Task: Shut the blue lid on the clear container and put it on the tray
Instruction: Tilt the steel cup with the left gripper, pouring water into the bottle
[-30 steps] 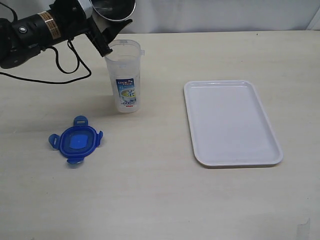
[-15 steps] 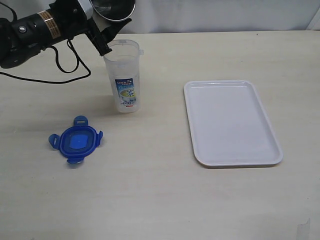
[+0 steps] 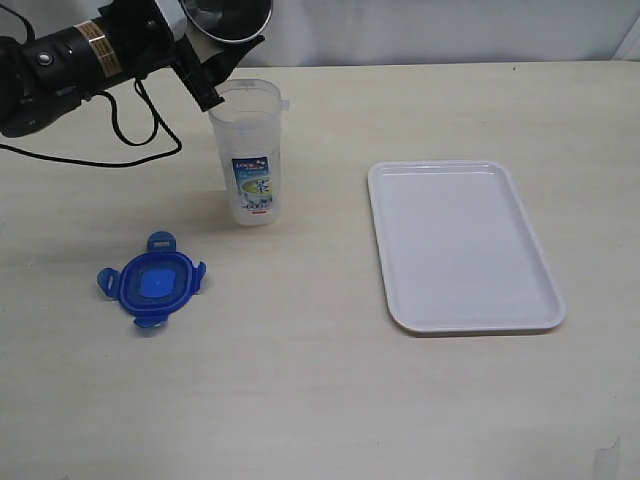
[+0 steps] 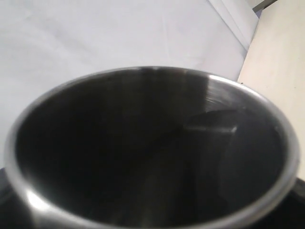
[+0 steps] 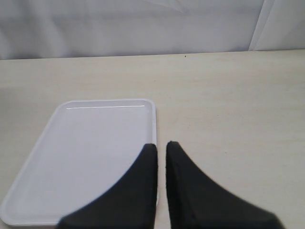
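Altogether one lid (image 3: pixel 151 279), one container (image 3: pixel 250 150), one tray (image 3: pixel 465 250), one steel cup (image 3: pixel 230 16)

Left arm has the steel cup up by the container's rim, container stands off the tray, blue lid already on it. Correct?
No: the blue lid is not on the clear container. It lies on the table, apart from it, and the container's mouth is open, as the exterior view shows. The rest holds: steel cup by the rim, container off the tray.
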Robot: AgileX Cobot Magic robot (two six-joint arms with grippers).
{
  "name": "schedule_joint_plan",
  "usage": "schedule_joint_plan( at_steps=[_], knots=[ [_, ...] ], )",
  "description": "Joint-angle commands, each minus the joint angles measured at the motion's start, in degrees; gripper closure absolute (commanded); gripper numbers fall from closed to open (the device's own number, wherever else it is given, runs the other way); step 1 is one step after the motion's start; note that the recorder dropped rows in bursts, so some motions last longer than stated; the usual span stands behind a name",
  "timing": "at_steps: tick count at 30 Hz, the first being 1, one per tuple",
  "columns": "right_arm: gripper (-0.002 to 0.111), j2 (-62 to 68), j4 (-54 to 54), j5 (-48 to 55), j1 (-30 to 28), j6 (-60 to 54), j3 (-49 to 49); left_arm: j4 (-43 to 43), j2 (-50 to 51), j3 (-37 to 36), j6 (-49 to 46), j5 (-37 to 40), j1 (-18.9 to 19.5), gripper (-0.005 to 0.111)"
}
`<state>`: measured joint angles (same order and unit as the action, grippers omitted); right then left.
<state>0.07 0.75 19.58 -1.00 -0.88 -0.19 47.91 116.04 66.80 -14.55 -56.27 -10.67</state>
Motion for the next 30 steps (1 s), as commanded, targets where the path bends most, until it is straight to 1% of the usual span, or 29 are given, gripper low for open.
schedule_joint_plan(
  at_steps=[1, 9, 15, 20, 24, 28, 30],
  knots=[
    [0.101, -0.07, 0.27, 0.08, -0.26, 0.01, 0.19, -1.65, -1.12, 0.84, -2.16, -4.43, 0.08, 0.107],
    [0.101, -0.07, 0.27, 0.08, -0.26, 0.01, 0.19, -1.65, -1.12, 0.84, -2.40, -4.53, 0.08, 0.107],
    [0.101, -0.07, 0.27, 0.08, -0.26, 0.01, 0.19, -1.65, -1.12, 0.84, -4.99, -4.53, 0.08, 0.107],
    [0.101, -0.07, 0.27, 0.08, -0.26, 0.01, 0.19, -1.65, -1.12, 0.84, -5.37, -4.53, 0.08, 0.107],
    [0.101, -0.07, 0.27, 0.08, -0.26, 0.01, 0.19, -1.65, -1.12, 0.84, -8.17, -4.53, 0.08, 0.107],
    [0.101, -0.07, 0.27, 0.08, -0.26, 0.01, 0.19, -1.65, -1.12, 0.84, -8.40, -4.53, 0.08, 0.107],
    [0.101, -0.07, 0.27, 0.08, -0.26, 0.01, 0.19, -1.65, -1.12, 0.84, -10.62, -4.40, 0.08, 0.107]
  ],
)
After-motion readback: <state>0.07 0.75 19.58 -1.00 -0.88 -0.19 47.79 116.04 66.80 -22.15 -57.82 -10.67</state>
